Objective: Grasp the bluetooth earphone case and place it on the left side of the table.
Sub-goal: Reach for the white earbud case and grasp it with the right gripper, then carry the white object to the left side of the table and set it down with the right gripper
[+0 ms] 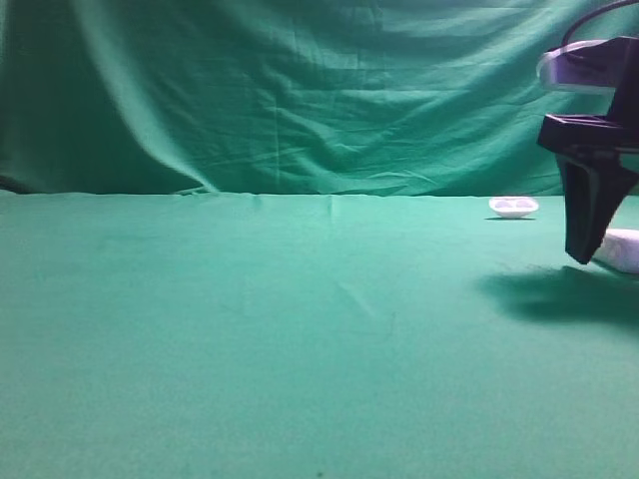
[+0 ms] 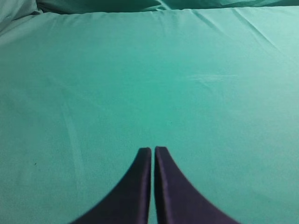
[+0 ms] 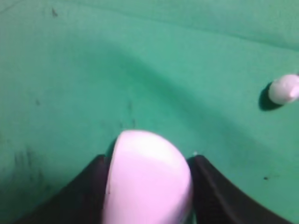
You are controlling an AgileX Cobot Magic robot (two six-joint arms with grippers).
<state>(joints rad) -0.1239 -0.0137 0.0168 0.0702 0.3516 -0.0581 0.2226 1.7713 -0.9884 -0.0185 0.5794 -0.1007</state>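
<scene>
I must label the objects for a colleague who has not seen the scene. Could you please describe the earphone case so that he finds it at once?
Start at the green table and go to its far right edge, under the right gripper. The earphone case lies there between the black fingers. It is a smooth white capsule, the largest white thing, unlike the shallow white dish behind it and the tiny white lump nearby.

High view faces the backdrop (image 1: 300, 90); wrist views (close) look down.
</scene>
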